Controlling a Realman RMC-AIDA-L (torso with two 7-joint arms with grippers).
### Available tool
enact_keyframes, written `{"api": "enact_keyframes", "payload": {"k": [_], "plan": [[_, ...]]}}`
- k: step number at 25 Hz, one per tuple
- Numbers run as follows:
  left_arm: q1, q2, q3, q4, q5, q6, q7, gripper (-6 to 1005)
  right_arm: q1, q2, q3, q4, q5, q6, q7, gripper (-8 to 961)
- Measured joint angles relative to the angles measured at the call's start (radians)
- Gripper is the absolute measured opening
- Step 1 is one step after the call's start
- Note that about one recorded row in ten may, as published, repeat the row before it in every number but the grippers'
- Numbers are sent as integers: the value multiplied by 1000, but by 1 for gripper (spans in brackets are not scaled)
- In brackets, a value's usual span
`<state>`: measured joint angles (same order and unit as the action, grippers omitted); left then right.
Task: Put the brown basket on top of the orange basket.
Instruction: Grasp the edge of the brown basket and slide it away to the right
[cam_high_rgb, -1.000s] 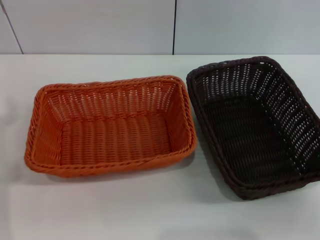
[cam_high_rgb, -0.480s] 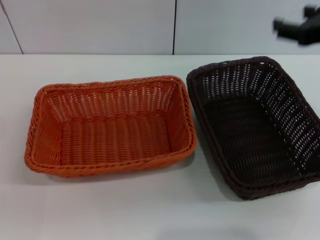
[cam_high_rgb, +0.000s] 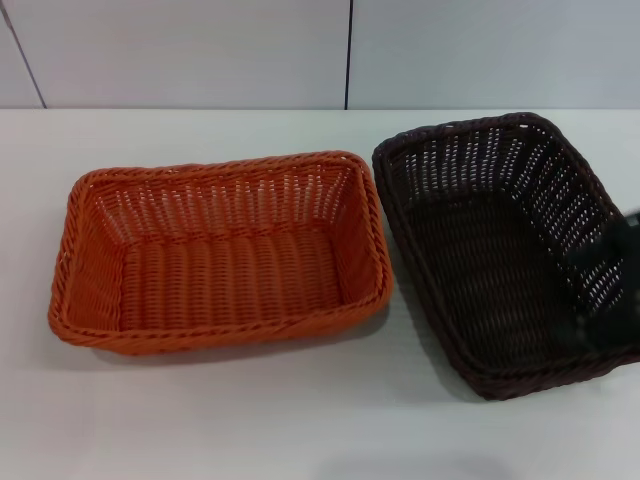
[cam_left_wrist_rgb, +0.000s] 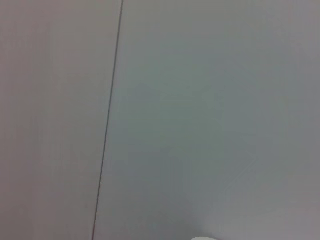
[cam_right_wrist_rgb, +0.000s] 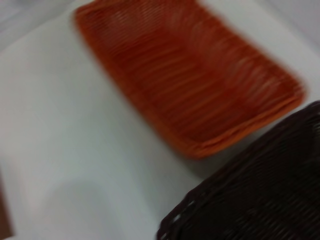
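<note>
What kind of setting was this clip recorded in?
Probably a lab or test bench, not a home: a bare white table, a plain panelled wall behind it, and only an orange basket and a brown basket set out side by side.

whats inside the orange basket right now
Nothing: the orange basket shows only its bare woven floor and walls. The brown basket sits beside it on the table, not stacked. Whatever lies beneath the orange basket is hidden.

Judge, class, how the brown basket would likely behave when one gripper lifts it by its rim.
The brown basket has openwork woven sides, so it is probably light for its size. Its braided rim and upright walls suggest it holds shape, perhaps flexing slightly. Gripped at one side, where the blurred right gripper shows, it may tilt.
</note>
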<state>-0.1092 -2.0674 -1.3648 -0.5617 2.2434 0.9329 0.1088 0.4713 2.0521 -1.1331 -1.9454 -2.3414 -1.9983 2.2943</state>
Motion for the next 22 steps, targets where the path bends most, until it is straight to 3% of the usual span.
{"api": "enact_keyframes", "payload": {"k": [9,22], "plan": [[-1,-2,1,3,-17,-10,-1,797,21,-2,63,59,-8,-144,-66,702],[8,-2,17,-7,-19,-12,-2,797,84,10,-19,271,-168,-49,-134,702]]}}
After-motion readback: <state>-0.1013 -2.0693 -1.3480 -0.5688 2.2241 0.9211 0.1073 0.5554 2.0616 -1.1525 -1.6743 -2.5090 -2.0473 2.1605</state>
